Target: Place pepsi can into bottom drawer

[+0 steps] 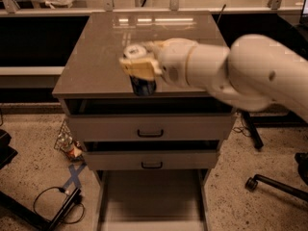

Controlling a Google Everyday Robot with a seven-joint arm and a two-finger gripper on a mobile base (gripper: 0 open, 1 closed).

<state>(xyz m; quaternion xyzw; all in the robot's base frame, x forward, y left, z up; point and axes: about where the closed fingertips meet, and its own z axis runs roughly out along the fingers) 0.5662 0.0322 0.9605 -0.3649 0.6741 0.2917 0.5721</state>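
The tan two-finger gripper [138,67] is closed around the small dark-blue pepsi can [143,86], holding it over the front edge of the brown cabinet top [96,57], high above the open grey-beige bottom drawer [151,196]

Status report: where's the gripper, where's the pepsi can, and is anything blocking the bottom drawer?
Gripper shut on pepsi can, near front edge of cabinet top. Bottom drawer open below. No obstruction visible.
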